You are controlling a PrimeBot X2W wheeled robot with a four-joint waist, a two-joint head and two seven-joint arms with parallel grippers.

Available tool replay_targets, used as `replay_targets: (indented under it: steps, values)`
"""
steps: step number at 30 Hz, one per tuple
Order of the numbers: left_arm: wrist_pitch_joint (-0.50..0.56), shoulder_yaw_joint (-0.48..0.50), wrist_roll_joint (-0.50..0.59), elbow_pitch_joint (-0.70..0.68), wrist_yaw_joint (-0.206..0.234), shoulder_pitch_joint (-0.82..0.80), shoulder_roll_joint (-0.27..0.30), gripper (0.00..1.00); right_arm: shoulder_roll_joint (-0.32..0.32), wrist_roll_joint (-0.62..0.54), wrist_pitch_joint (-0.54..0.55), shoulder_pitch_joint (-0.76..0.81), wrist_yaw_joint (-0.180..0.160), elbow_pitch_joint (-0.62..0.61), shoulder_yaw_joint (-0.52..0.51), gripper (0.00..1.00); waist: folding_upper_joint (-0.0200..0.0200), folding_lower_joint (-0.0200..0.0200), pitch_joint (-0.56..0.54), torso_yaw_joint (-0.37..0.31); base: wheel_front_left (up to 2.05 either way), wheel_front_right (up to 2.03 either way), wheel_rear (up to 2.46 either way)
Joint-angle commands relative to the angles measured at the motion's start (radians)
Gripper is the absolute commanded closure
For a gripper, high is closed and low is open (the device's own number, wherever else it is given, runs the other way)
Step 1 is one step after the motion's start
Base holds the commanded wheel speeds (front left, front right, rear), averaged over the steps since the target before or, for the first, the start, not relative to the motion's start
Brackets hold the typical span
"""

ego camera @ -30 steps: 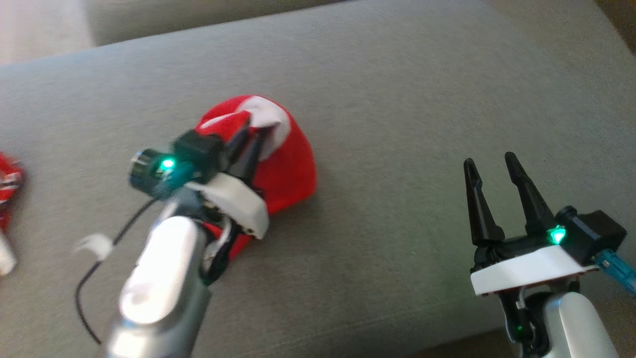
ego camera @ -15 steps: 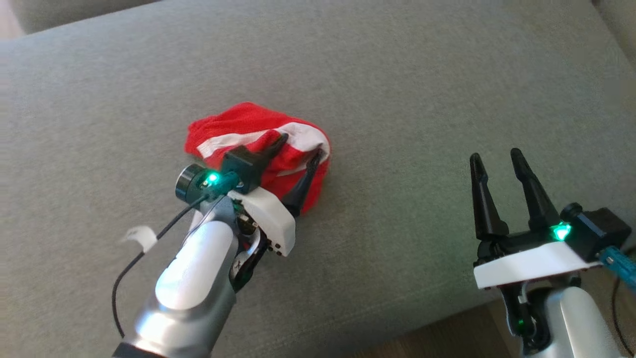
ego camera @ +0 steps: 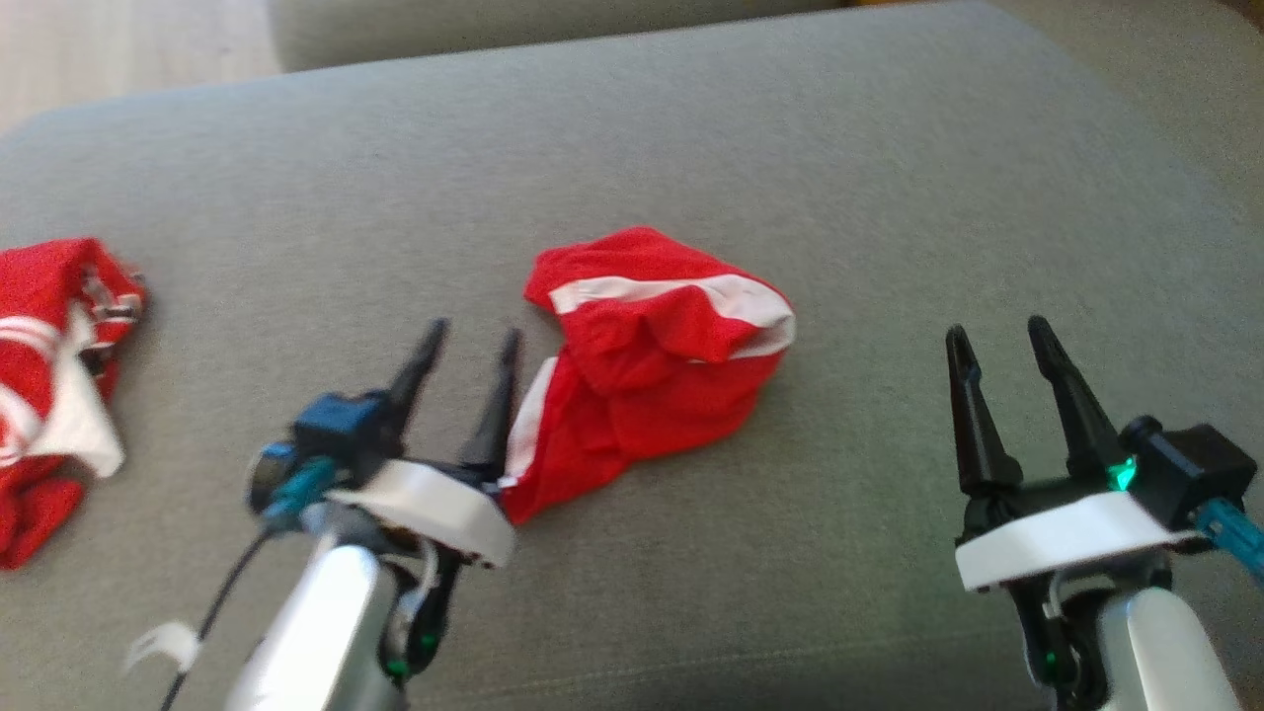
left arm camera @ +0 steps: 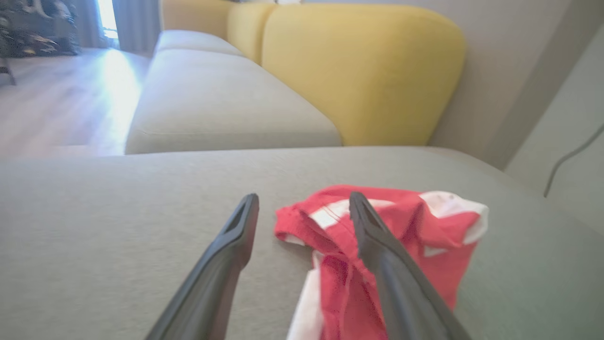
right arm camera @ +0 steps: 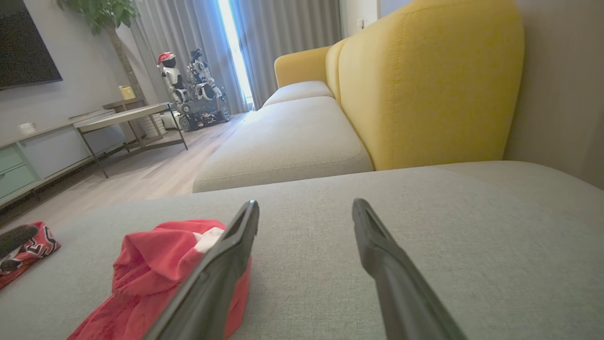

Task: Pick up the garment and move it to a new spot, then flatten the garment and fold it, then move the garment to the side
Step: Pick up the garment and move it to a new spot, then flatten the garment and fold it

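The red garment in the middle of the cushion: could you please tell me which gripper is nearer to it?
Left. The left gripper is open right beside the left edge of the garment; the right gripper is open well off to its right, with bare cushion between.

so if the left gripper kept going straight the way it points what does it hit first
Probably the red garment: its near edge lies just ahead, in line with one finger of the left gripper. The other finger has bare grey cushion ahead. Depth is unclear.
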Motion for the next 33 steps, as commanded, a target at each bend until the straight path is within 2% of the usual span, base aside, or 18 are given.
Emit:
replay_targets:
  steps: [1,5,9,17,33]
  values:
    - [-0.019,0.067,-0.015,-0.059,0.029,-0.006,0.019,0.00,-0.004,-0.010,0.010,0.007,-0.001,-0.039,0.013,0.00,0.0000,0.0000,-0.046,0.061,0.00,0.00,0.00]
    - [-0.037,0.130,-0.029,-0.092,0.074,0.038,0.040,0.00,-0.004,-0.024,0.029,0.025,-0.001,-0.045,0.006,0.00,0.0000,0.0000,-0.073,0.107,0.00,0.00,0.00]
    - [-0.045,0.165,-0.032,-0.097,0.088,0.064,0.062,0.00,-0.004,-0.034,0.042,0.034,-0.001,-0.046,0.005,0.00,0.0000,0.0000,-0.091,0.128,0.00,0.00,0.00]
    - [-0.053,0.188,-0.010,-0.094,0.094,0.136,0.108,0.00,-0.004,-0.060,0.061,0.063,-0.001,-0.035,0.005,0.00,0.0000,0.0000,-0.135,0.143,0.00,0.00,0.00]
    - [-0.055,0.152,0.015,-0.121,0.094,0.208,0.126,0.00,-0.004,-0.075,0.069,0.120,-0.001,-0.042,-0.011,0.00,0.0000,0.0000,-0.168,0.115,0.00,0.00,0.00]
